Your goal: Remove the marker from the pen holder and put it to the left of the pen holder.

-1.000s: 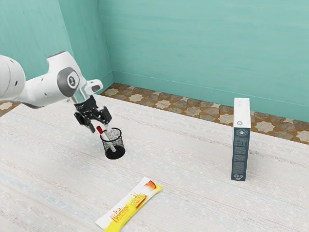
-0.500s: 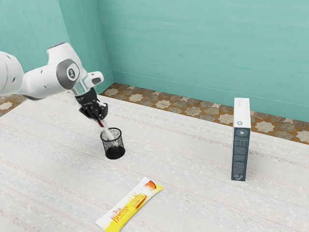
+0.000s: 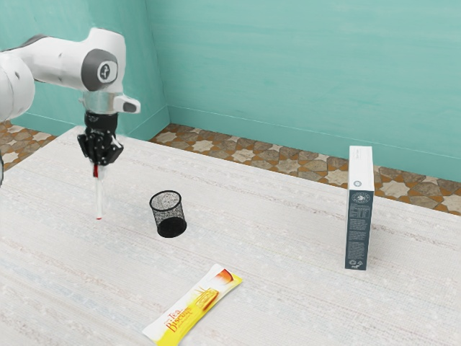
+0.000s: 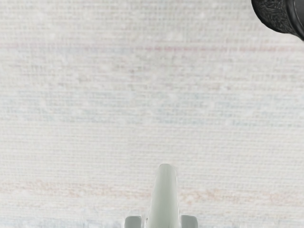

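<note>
Wrist view: 1 pen holder (image 4: 275,16), 1 marker (image 4: 164,202), cut off.

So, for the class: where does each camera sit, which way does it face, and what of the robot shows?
Exterior view: beside the arm, looking down across the table; arm and gripper show.
Wrist view: mounted by the gripper, facing the tabletop; fingers flank the marker.
Both: table, marker, pen holder.

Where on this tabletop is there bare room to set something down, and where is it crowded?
The widest bare patch of table lies between the pen holder and the upright box; another lies between that box and the biscuit packet. It is most crowded where the gripper holds the marker beside the pen holder.
</note>
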You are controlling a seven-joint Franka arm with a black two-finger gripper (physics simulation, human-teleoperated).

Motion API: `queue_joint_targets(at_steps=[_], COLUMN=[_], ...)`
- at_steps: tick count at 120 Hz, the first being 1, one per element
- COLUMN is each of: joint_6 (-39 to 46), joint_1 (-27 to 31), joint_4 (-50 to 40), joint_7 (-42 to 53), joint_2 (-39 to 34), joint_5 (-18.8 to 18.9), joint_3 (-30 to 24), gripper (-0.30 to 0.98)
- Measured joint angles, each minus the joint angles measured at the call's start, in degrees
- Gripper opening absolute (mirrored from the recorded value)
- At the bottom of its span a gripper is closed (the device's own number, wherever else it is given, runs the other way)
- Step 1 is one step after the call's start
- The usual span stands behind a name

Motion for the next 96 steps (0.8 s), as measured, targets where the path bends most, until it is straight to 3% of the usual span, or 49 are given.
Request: queue_joint_targets(at_steps=[20,41,89,96], joint_6=[-14.5,-22.6,-24.1,-23.6], joint_1=[0.0,0.9,2.3,2.4], joint_4=[11.8,15.9,22.6,22.8], joint_7=[-1.6,-2.8,-4.4,-4.6], joint_2=[15.1,20.8,25.3,25.4], joint_5=[6.4,8.6,9.2,9.0], joint_3=[1.5,1.7,0.6,0.4], gripper=[-0.1,-0.1,-0.1,0.03])
